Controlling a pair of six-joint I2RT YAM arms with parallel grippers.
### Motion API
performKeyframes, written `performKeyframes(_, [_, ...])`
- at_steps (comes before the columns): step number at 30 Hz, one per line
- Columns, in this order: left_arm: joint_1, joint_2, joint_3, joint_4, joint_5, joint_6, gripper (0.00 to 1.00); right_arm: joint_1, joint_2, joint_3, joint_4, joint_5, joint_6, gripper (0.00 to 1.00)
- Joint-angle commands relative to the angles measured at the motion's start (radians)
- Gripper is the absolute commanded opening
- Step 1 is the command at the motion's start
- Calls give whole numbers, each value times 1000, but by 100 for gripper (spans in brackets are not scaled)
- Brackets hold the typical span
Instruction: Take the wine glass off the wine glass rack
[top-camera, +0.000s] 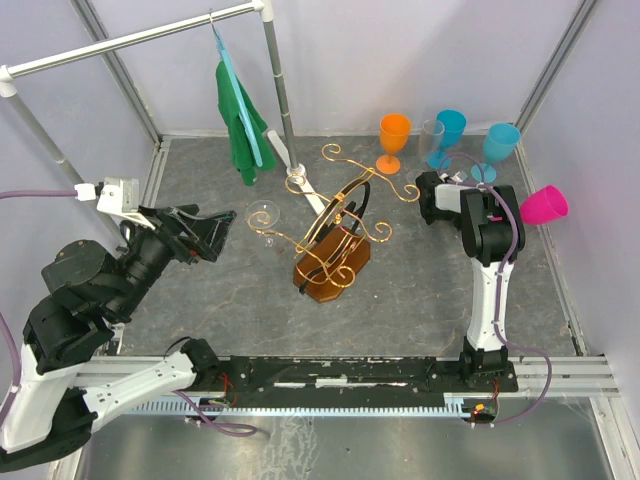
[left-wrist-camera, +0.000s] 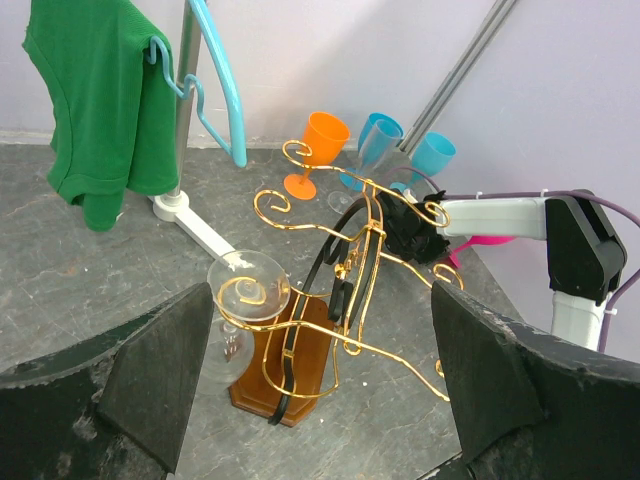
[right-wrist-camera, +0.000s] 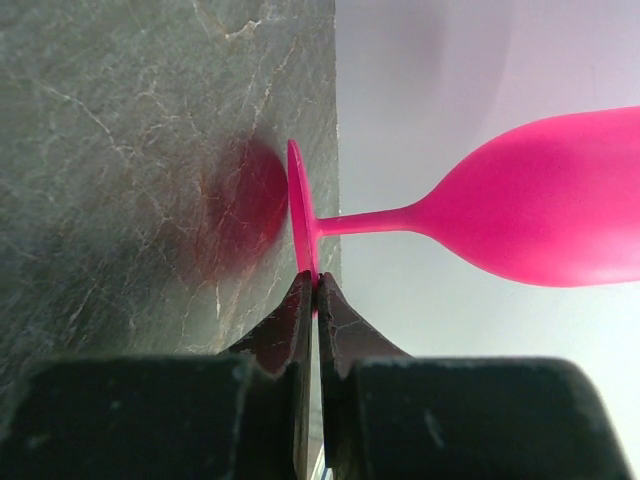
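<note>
The clear see-through wine glass is on the gold curly-wire wine glass rack with the brown base, in the middle of the grey stone-look table. The glass sits at the curly end of one gold arm, on the side of the rack that faces the left arm. It seems to hang upside down, with its round foot on top and its bowl below. The left gripper is near the glass but does not touch it. Its two black fingers are spread wide apart and hold nothing, and the glass and rack show between them in the left wrist view. The right gripper is well apart from the rack, by the right wall. Its fingers are almost pressed together, and the thin edge of the foot of a bright pink plastic wine glass is pinched between the tips. At the back of the table stand an orange plastic glass and two blue plastic glasses. A green shirt hangs on a light blue hanger from a grey rail at the back left
</note>
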Motion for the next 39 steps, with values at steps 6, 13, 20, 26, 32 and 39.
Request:
performKeyframes(6, [2, 4, 9, 21, -6, 23, 95, 18, 15, 63, -100, -81, 66, 10])
performKeyframes(13, [2, 9, 10, 20, -8, 28, 95, 23, 13, 87, -149, -189, 101, 20])
performKeyframes(20, [2, 14, 10, 20, -11, 30, 95, 27, -18, 84, -157, -332, 93, 25])
performKeyframes(26, [2, 19, 12, 21, -10, 30, 95, 27, -92, 77, -164, -502, 54, 48])
performKeyframes(32, [2, 20, 12, 19, -15, 30, 95, 27, -237, 63, -184, -770, 38, 72])
performKeyframes(39, [1, 23, 12, 22, -5, 21, 95, 27, -367, 83, -201, -1060, 24, 80])
